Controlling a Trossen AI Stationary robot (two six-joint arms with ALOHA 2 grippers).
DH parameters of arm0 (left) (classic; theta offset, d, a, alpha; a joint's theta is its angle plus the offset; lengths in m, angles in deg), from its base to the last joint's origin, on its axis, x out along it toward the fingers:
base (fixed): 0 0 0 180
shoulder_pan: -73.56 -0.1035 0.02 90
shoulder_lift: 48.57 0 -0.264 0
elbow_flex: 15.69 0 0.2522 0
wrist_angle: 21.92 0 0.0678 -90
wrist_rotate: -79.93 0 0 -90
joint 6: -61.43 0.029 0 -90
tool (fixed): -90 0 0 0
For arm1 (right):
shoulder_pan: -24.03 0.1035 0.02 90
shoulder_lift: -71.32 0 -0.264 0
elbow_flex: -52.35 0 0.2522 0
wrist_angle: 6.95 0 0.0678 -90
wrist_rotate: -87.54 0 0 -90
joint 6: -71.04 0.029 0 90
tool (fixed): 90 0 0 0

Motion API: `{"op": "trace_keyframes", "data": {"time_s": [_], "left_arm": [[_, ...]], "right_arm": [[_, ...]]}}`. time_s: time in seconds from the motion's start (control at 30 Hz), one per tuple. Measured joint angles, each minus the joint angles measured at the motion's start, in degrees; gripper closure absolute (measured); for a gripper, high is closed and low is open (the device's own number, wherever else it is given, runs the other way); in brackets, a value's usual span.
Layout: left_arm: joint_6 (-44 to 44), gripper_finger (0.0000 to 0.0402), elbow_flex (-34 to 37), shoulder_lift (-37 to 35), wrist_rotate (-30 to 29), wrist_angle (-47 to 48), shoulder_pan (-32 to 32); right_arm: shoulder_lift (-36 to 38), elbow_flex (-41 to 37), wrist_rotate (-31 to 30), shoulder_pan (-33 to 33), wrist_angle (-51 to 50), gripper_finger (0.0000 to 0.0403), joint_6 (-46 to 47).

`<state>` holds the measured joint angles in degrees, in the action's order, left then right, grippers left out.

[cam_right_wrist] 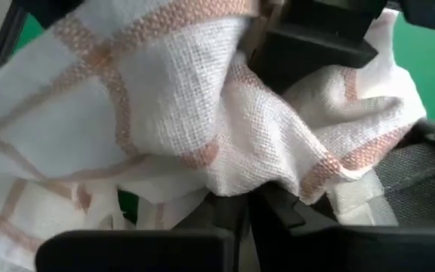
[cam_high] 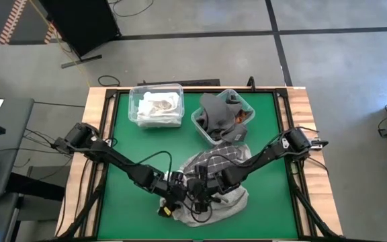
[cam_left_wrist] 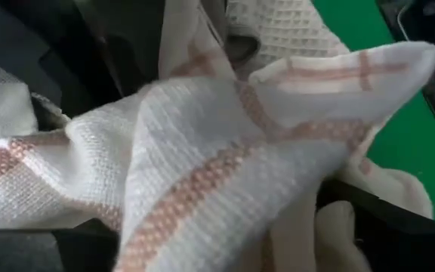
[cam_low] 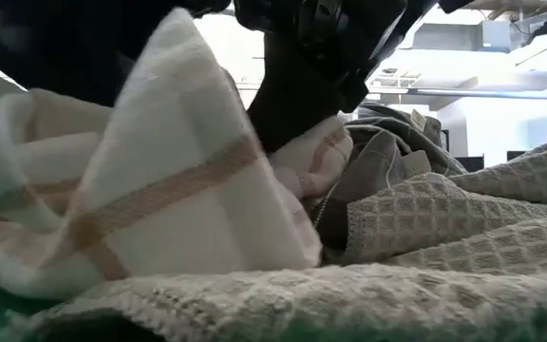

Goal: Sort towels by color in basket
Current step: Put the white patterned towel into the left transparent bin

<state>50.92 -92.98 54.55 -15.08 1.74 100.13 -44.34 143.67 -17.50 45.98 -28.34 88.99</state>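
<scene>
A white towel with orange stripes (cam_left_wrist: 225,151) is bunched up between both grippers at the table's near middle, on top of a light grey waffle towel (cam_high: 228,200); it also fills the right wrist view (cam_right_wrist: 165,98). A grey-and-white checked towel (cam_high: 224,156) lies just behind them. My right gripper (cam_high: 203,185) is shut on the striped towel. My left gripper (cam_high: 179,191) stands open, facing the right one, with the towel's bunch between its fingers. My left gripper's spread fingers (cam_left_wrist: 51,249) stand on either side of a thick bunch of the striped towel (cam_left_wrist: 202,227), and the cloth lies over them. The fingers slant down from the table's left. My right gripper pinches a bunched fold of the striped towel (cam_right_wrist: 240,181), several layers, between its two fingers. The fingers slant down from the table's right. The fold stands raised (cam_low: 160,161), and the towel's lower part lies on the waffle towel.
Two clear baskets stand at the far side: the left one (cam_high: 134,93) holds white cloth, the right one (cam_high: 248,107) holds dark grey and orange cloth. Bare green table shows to the left and right of the pile.
</scene>
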Motion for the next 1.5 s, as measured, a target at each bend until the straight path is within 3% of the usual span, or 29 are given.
{"op": "trace_keyframes", "data": {"time_s": [0.13, 0.37, 0.57, 0.67, 0.77, 0.83, 0.9, 1.13, 1.37, 1.5], "left_arm": [[-5.0, 0.0136, -0.1, 0.1, -5.7, 1.9, 0.1], [-7.6, 0.0136, -0.2, 1.3, -8.6, 1.7, -0.2], [-8.3, 0.015, -0.4, 4.4, -9.7, 1.8, -1.1], [-7.1, 0.0196, -0.4, 5.3, -8.2, 1.3, -1.1], [-5.5, 0.0278, -0.4, 5.5, -7.4, 1.0, -1.2], [-3.6, 0.0346, -0.4, 5.5, -7.2, 0.9, -1.2], [-2.5, 0.0379, -0.3, 4.6, -7.1, 1.8, -1.0], [-0.7, 0.038, -3.6, -1.1, -8.1, 13.1, 0.9], [-2.0, 0.038, -6.6, -7.4, -9.9, 21.6, 3.3], [-4.6, 0.038, -9.6, -9.8, -13.5, 31.7, 3.9]], "right_arm": [[0.4, 0.0, 0.2, 0.1, -0.8, 0.0352, 0.0], [1.9, 0.5, 2.4, 2.0, -3.3, 0.0343, -3.6], [5.4, 1.0, 2.9, 4.9, -5.9, 0.0262, -6.0], [7.0, 0.9, 2.5, 6.3, -9.5, 0.0199, -5.5], [9.1, 0.9, 1.6, 6.9, -14.1, 0.0149, -2.5], [10.2, 1.0, 1.6, 7.2, -17.4, 0.0133, -0.1], [10.6, 0.9, 1.4, 7.6, -21.4, 0.0128, 3.0], [10.4, 0.3, -4.2, 8.6, -29.3, 0.0128, 9.4], [8.6, -5.0, -6.4, 7.6, -14.9, 0.0129, 7.3], [7.7, -8.2, -6.4, 5.9, -13.3, 0.0129, 9.1]]}}
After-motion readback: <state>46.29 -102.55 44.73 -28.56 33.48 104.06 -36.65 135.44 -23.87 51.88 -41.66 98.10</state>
